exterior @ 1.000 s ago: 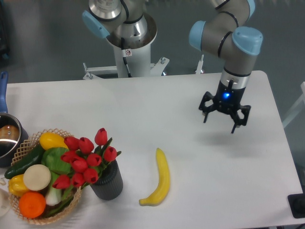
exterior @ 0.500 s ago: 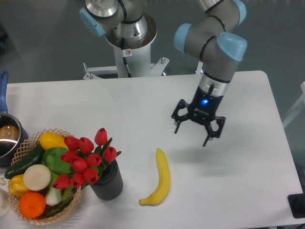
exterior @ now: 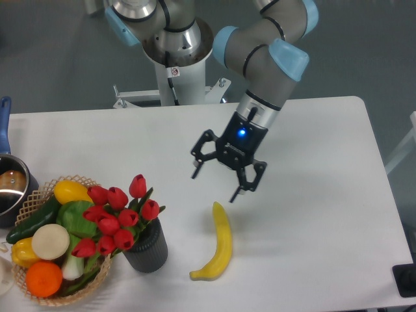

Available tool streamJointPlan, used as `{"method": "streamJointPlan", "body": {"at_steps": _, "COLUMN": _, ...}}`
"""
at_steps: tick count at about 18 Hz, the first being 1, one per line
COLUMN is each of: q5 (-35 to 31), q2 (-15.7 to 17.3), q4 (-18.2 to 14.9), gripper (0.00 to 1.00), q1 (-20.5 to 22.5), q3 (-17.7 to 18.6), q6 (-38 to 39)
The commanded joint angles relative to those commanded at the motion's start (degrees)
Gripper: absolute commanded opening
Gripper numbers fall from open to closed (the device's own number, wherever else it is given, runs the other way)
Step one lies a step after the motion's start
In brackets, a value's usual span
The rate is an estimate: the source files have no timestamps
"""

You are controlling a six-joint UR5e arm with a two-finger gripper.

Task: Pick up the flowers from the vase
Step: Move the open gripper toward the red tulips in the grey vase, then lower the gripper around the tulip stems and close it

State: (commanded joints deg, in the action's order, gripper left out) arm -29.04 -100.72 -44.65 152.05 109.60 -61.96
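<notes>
One arm present, reaching from the base at the far edge over the middle of the white table (exterior: 312, 130). Gripper (exterior: 217, 186) held above the tabletop, fingers spread wide apart, nothing between them; blue light lit on the wrist. Positioned just above and beyond the upper tip of the banana (exterior: 218, 244), not touching it. Well apart from the flowers (exterior: 116, 220), up and to the right of them in the camera view.

Flowers seated in the vase (exterior: 148, 247) near the front left of the table: red tulip buds bunched above the mouth, leaning left toward the wicker basket (exterior: 39, 195), green leaves visible between the buds. Exact bud count unclear where they overlap. Vase upright, dark and ribbed, standing just beside the basket's right rim; contact between the two not determinable.

Basket filled with produce: yellow, green and orange items, plus a pale round disc. Metal pot (exterior: 10, 185) with blue handle at the left edge, partly cut off by the frame. Banana lying flat, curved, to the right of the vase, apart from it.
</notes>
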Motion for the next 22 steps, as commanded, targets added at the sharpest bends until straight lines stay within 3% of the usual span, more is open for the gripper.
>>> {"method": "streamJointPlan", "body": {"at_steps": 3, "q5": 5.8, "q2": 0.1, "q4": 0.0, "gripper": 1.0, "q1": -0.1, "q3": 0.2, "q6": 0.0}}
{"method": "streamJointPlan", "body": {"at_steps": 6, "q5": 5.8, "q2": -0.9, "q4": 0.3, "gripper": 1.0, "q1": -1.6, "q3": 0.0, "q6": -0.5}}
{"method": "streamJointPlan", "body": {"at_steps": 10, "q5": 5.4, "q2": -6.4, "q4": 2.9, "gripper": 1.0, "q1": -5.0, "q3": -2.4, "q6": -2.5}}
{"method": "streamJointPlan", "body": {"at_steps": 22, "q5": 5.3, "q2": -10.9, "q4": 3.1, "gripper": 1.0, "q1": -8.0, "q3": -5.8, "q6": -2.5}}
